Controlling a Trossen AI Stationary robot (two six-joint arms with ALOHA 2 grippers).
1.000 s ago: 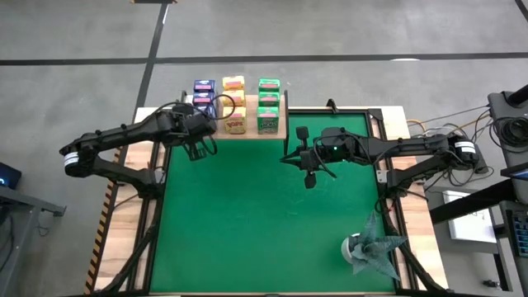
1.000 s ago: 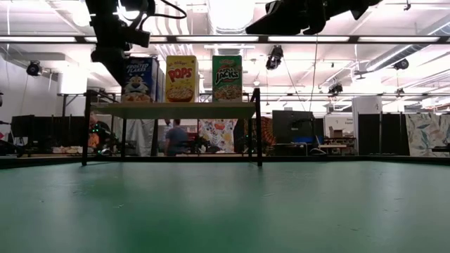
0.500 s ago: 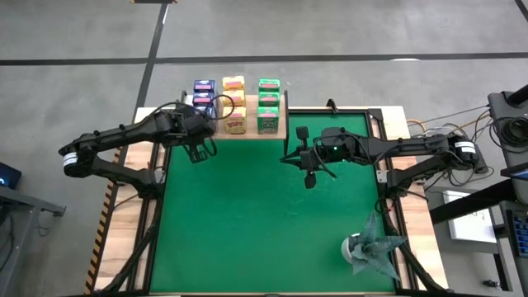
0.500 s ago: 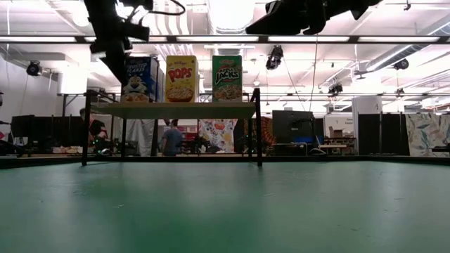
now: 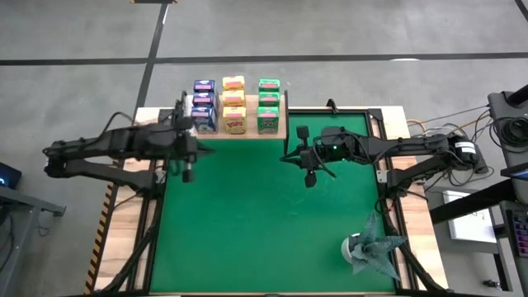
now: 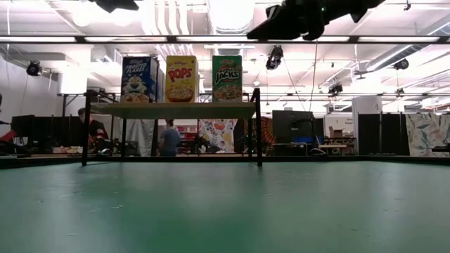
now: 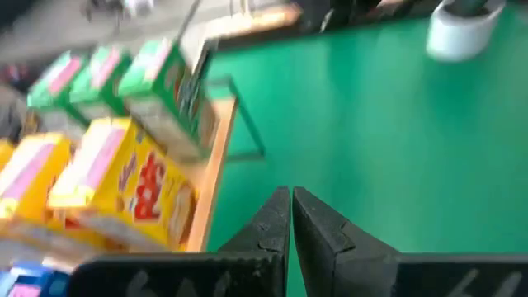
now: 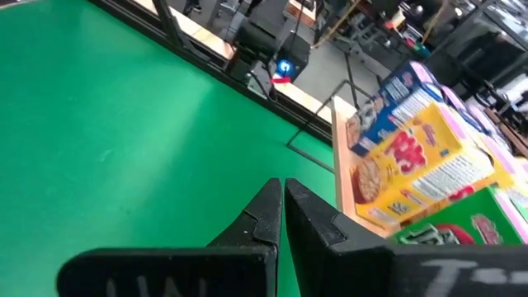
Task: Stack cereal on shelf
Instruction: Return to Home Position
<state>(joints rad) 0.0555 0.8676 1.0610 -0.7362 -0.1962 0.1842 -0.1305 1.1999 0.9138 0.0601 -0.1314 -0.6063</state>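
Note:
Nine small cereal boxes stand upright on the wooden shelf [image 5: 279, 132] at the table's far edge: three blue [image 5: 204, 106], three yellow [image 5: 234, 103], three green [image 5: 268, 103]. In the low view the front blue [image 6: 138, 79], yellow [image 6: 181, 79] and green [image 6: 227, 78] boxes stand on the board [image 6: 176, 109]. My left gripper [image 5: 186, 172] is shut and empty, above the mat's left edge, near of the shelf. My right gripper [image 5: 309, 179] is shut and empty, above the mat to the right of the shelf.
A grey-green plant in a white pot [image 5: 369, 250] sits at the mat's near right corner. The green mat [image 5: 264, 223] covers most of the table. The shelf stands on thin black posts [image 6: 258, 126]. People show in the room beyond the table [image 6: 169, 138].
My left gripper has drawn back from the shelf's blue boxes, toward the table's near edge, and its arm has swung left. In the low view it has risen to the picture's top edge. The boxes stay where they were.

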